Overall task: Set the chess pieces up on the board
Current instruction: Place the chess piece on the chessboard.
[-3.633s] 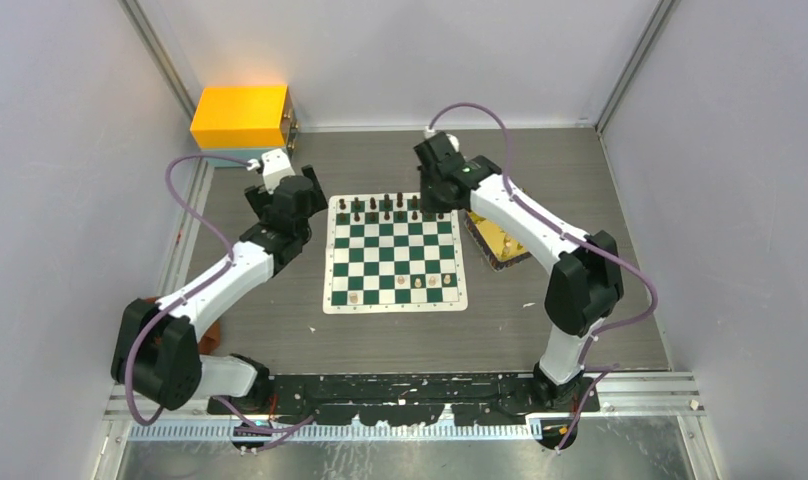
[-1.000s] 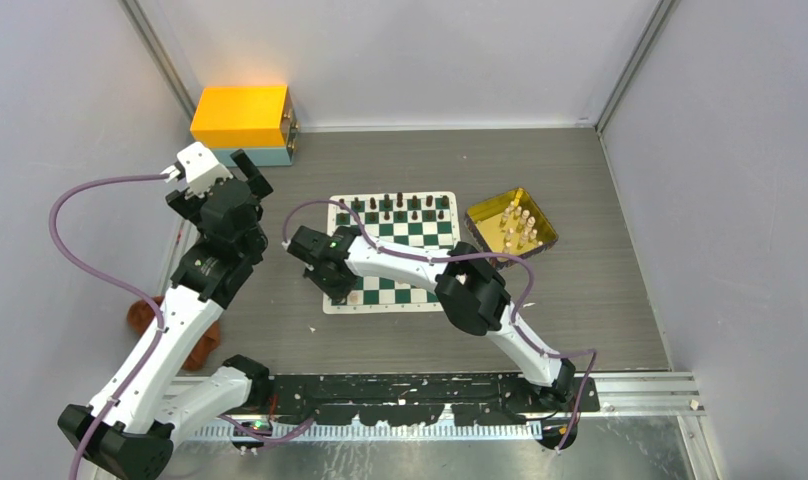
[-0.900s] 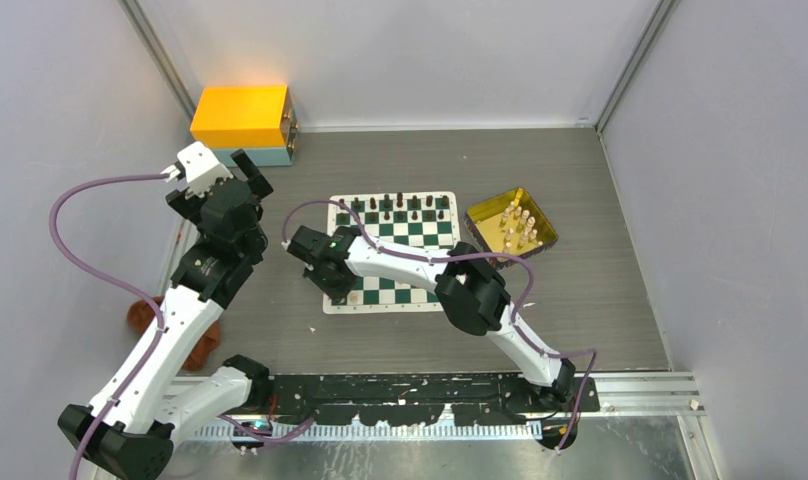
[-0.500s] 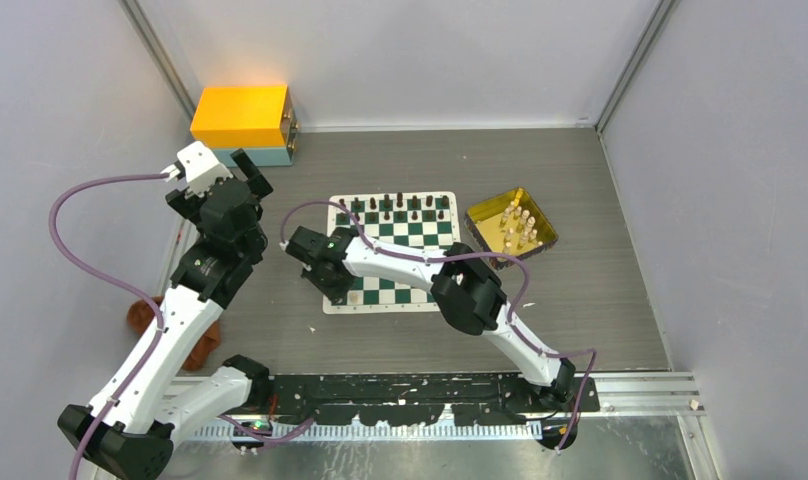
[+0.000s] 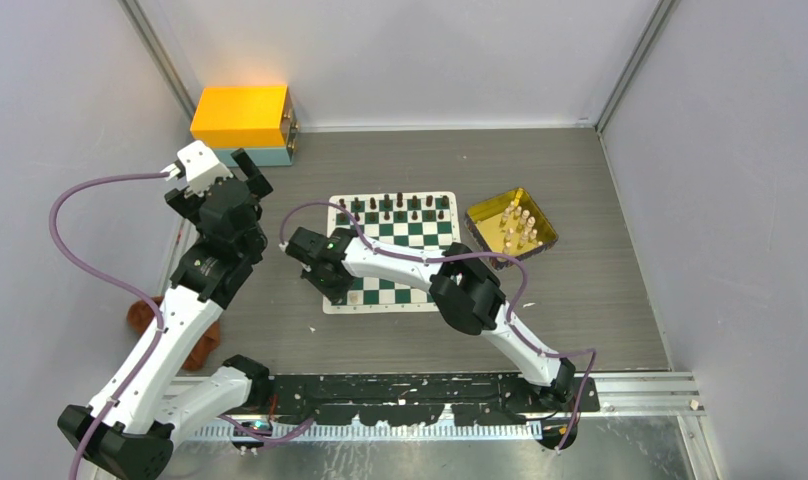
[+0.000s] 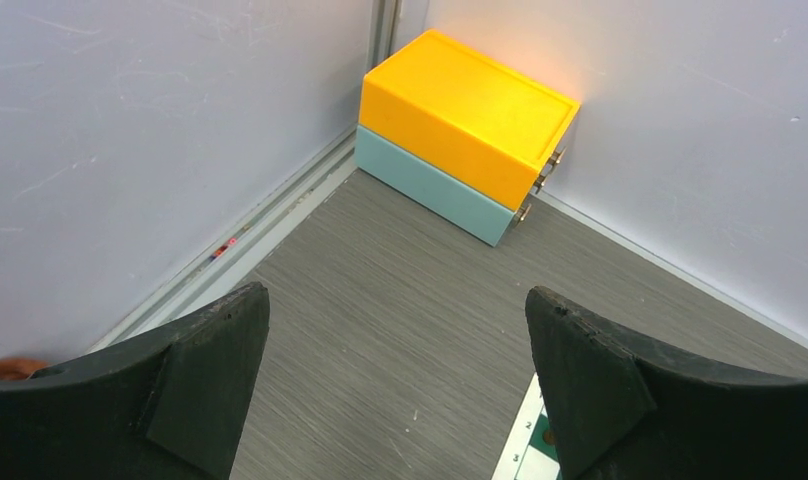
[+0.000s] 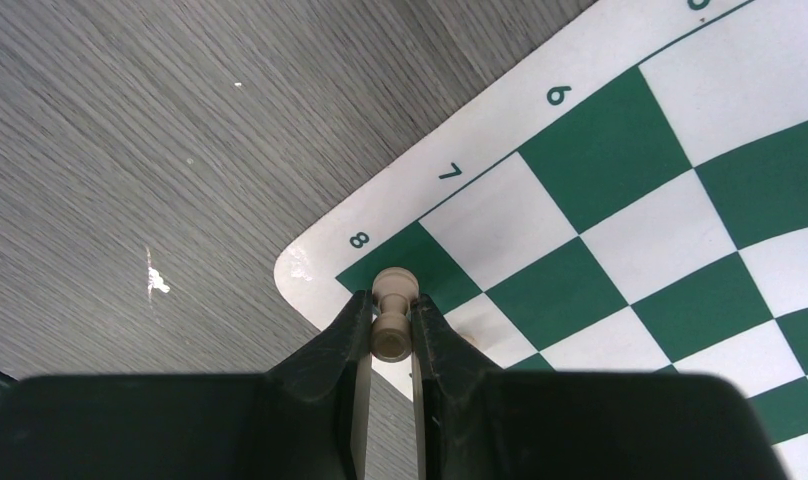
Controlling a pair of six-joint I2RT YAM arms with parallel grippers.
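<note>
The green and white board [image 5: 395, 252] lies mid-table. Dark pieces [image 5: 395, 206] stand along its far row. My right gripper [image 5: 338, 288] reaches across to the board's near-left corner. In the right wrist view it [image 7: 391, 322] is shut on a pale piece [image 7: 392, 340], whose base is at the green corner square [image 7: 435, 262] beside the label 8. Another pale piece [image 5: 353, 297] stands one square along. My left gripper [image 5: 248, 172] is raised left of the board, open and empty [image 6: 395, 385]. The board's corner [image 6: 528, 452] shows by its right finger.
A gold tray [image 5: 543, 232] holding several pale pieces [image 5: 517, 226] sits right of the board. An orange box on a teal box [image 5: 242, 118] stands in the far left corner, also in the left wrist view [image 6: 465, 105]. Grey walls enclose the table.
Since 3.6 s ago my right arm swung from the board's far right to its near-left corner, and my left arm drew back from the board. Over the last second, barely any motion.
</note>
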